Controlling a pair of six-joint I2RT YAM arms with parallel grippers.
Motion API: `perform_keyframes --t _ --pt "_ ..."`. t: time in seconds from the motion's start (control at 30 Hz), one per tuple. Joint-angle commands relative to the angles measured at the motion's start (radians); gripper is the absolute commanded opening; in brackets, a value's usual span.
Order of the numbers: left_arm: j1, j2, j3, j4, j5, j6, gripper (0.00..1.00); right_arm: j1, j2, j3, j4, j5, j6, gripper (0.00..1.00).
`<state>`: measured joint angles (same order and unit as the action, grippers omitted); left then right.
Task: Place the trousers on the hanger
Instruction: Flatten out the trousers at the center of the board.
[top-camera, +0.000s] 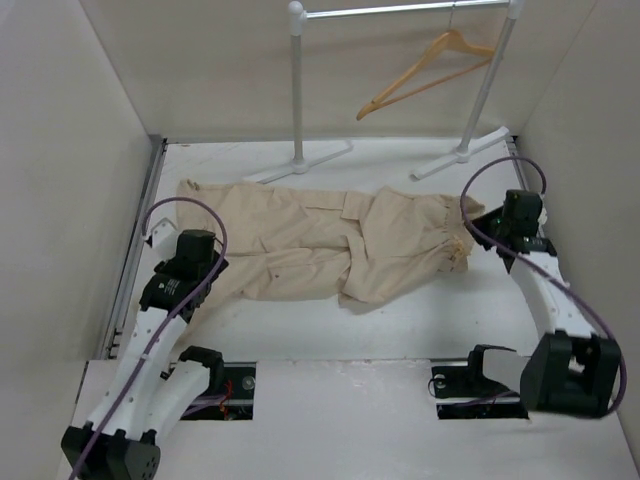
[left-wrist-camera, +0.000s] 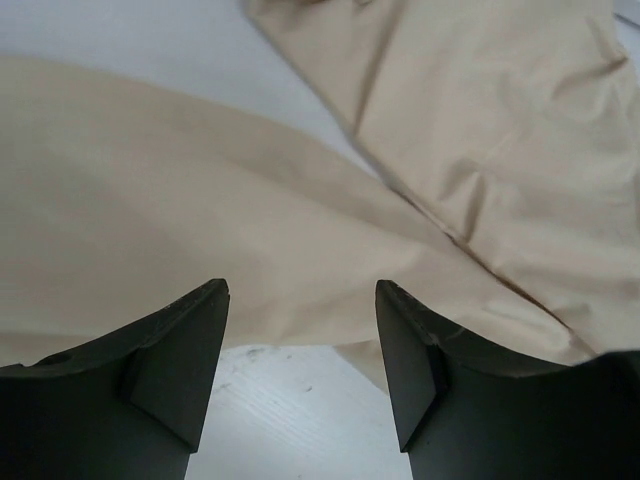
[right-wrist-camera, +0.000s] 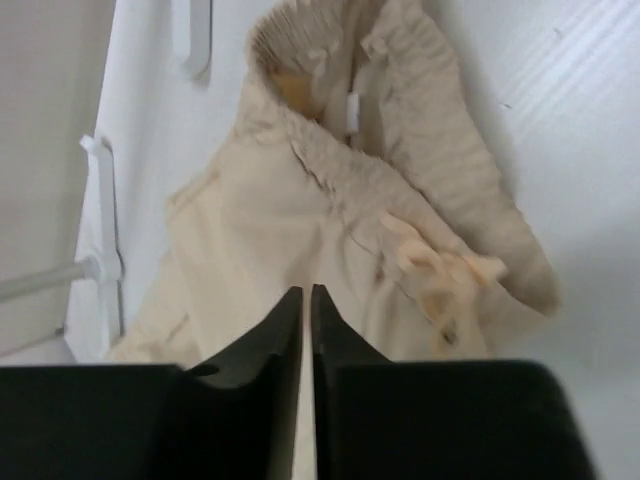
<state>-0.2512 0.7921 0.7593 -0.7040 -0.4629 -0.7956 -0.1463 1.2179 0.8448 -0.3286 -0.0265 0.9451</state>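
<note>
The released left claw (left-wrist-camera: 300, 300) should pinch a trousers (top-camera: 330, 245) leg squarely, while the clenched, empty right claw (right-wrist-camera: 306, 295) should open over the waistband (right-wrist-camera: 330, 160).

Trousers (top-camera: 330, 240): soft matt cream cloth, creased; hanger (top-camera: 405, 77): smooth pale wood, thin metal hook; rack (top-camera: 298, 90): white-coated metal; counter (top-camera: 400, 320): matt white.

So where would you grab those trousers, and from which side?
Probably the gathered waistband of the trousers: it lies bunched and raised at their right end, offering a ridge to pinch, while the legs lie flat. Come down from above on the right, nearest the right end effector.
</note>
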Motion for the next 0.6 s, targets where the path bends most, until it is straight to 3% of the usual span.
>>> perform_keyframes --t 0.0,0.07,0.1,0.2,0.33,0.47,0.57 --pt "0.072 -0.002 -0.067 -0.111 0.074 -0.062 0.59 0.015 -0.165 -0.160 -0.081 0.135 0.011 0.09" --pt "0.118 0.002 -0.093 -0.094 0.139 -0.074 0.59 -0.006 -0.254 -0.235 -0.118 0.135 0.006 0.09" --pt "0.129 0.007 -0.107 -0.074 0.153 -0.076 0.59 -0.017 -0.286 -0.268 -0.127 0.141 -0.005 0.14" --pt "0.154 0.044 -0.146 0.009 0.149 -0.077 0.60 -0.035 -0.290 -0.326 -0.104 0.116 -0.026 0.42" --pt "0.178 0.122 -0.163 0.127 0.142 -0.077 0.60 -0.036 -0.154 -0.299 -0.014 0.017 -0.069 0.58" --pt "0.191 0.203 -0.186 0.242 0.116 -0.074 0.58 -0.022 0.010 -0.270 0.075 0.025 -0.068 0.62" --pt "0.214 0.280 -0.201 0.334 0.093 -0.070 0.49 -0.020 0.106 -0.227 0.140 0.030 -0.062 0.59"
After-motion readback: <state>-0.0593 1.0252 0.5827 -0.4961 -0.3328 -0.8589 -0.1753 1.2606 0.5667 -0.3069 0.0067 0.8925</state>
